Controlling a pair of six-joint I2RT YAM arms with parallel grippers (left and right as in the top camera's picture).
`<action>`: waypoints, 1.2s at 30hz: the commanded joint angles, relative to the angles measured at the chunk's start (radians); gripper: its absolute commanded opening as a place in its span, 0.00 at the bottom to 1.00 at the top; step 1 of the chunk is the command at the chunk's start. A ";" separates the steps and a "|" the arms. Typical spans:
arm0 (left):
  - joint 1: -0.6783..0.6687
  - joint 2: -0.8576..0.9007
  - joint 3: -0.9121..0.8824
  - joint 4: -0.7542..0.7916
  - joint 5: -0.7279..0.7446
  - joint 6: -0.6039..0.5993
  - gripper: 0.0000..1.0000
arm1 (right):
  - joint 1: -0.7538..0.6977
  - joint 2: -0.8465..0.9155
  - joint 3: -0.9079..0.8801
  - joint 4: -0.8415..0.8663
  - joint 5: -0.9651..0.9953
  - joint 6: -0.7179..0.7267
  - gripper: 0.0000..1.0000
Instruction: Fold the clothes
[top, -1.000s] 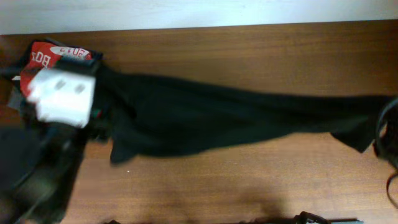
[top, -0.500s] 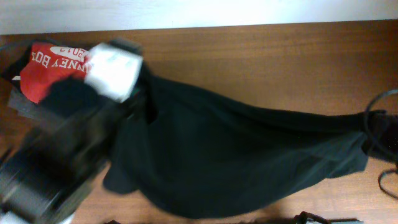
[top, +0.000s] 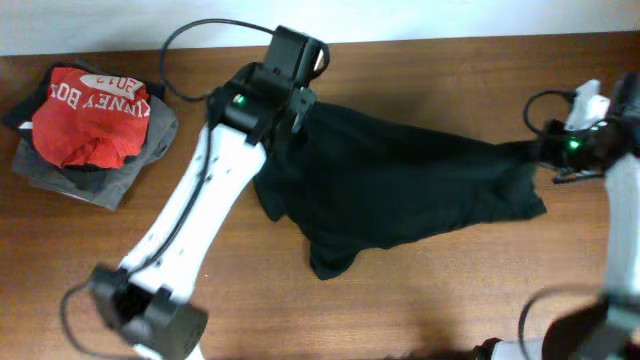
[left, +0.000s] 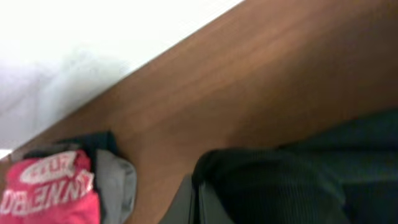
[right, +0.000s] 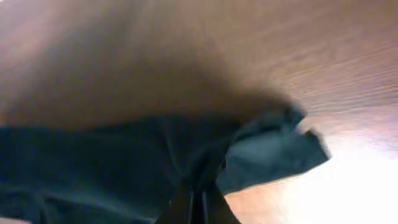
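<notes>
Across wooden table (top: 420, 310), black top (top: 400, 190)

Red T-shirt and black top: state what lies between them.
In the overhead view, a strip of bare wooden table separates the red T-shirt from the black top. The left arm crosses it beside the top.
</notes>
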 joint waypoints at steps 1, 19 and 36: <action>0.024 0.098 0.003 0.090 -0.007 -0.013 0.00 | -0.006 0.147 -0.029 0.139 -0.056 0.031 0.04; 0.026 0.293 0.003 0.279 0.010 -0.043 0.00 | 0.142 0.442 -0.028 0.893 -0.059 0.048 0.05; 0.045 0.295 0.003 0.284 0.035 -0.042 0.00 | 0.171 0.439 -0.001 0.651 -0.029 0.039 0.66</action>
